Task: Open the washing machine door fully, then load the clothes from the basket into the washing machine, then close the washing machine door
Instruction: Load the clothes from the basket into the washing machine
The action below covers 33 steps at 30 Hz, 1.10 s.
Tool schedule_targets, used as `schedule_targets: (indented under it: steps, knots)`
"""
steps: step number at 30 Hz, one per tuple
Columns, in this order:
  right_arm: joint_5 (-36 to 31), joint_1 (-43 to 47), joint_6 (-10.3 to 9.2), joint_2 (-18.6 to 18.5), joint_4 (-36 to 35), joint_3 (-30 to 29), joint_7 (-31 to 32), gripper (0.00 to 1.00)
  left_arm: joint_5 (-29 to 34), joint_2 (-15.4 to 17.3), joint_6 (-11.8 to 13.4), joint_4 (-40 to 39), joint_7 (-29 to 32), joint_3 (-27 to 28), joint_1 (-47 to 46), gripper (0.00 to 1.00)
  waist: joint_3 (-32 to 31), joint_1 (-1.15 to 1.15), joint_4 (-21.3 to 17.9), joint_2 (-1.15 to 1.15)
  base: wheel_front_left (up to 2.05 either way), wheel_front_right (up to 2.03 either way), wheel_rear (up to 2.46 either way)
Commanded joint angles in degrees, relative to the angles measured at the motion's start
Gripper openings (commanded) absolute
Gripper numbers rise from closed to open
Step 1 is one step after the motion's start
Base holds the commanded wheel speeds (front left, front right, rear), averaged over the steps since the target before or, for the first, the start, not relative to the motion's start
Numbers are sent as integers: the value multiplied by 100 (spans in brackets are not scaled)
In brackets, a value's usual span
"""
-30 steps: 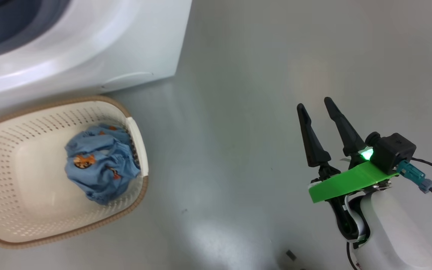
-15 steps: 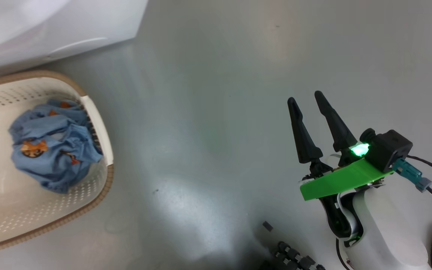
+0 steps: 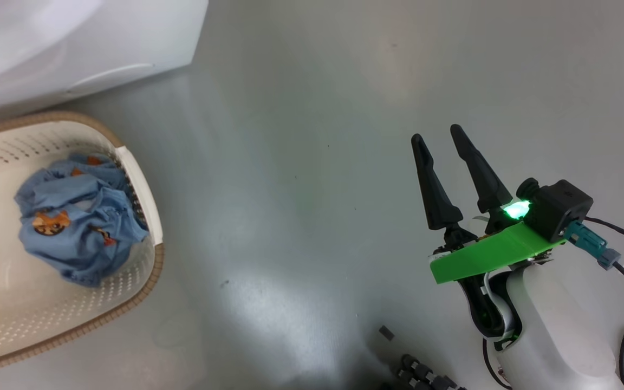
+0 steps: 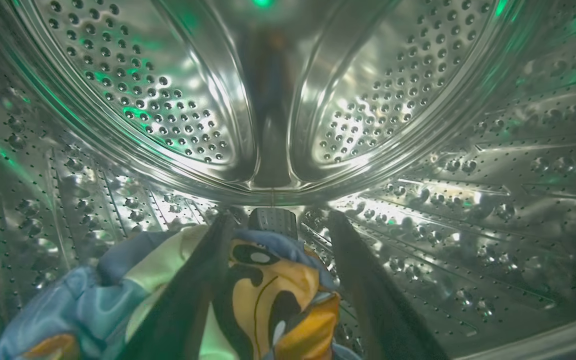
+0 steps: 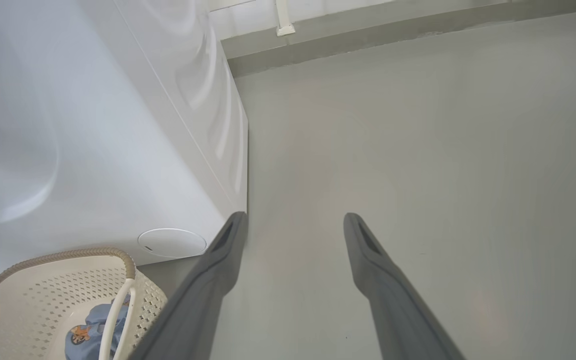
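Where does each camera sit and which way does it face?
Head: looks down at basket of clothes; right pincer lower right.
Left wrist: inside drum, facing its rear; left pincer open over a garment.
Right wrist: faces floor beside washing machine; own fingers apart.
Shared: head and right wrist show the basket.
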Motion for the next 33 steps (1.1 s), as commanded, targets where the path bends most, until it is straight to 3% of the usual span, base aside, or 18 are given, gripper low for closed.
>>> schedule_targets:
  steps: [1,14,33]
  knots:
    - [44,75,25,-35,-42,100,-45,100,-83,152,-17,-65,99,-17,214,100,-191,0,52,0,0,0,0]
    - [-209,108,25,-48,241,36,-45,100,-636,-187,-19,-457,-188,-311,1656,100,-1290,0,475,0,0,0,0]
    - [-96,568,25,-574,596,14,-45,100,-1060,-608,-19,-1429,-554,-595,4049,100,-3115,0,1269,0,0,0,0]
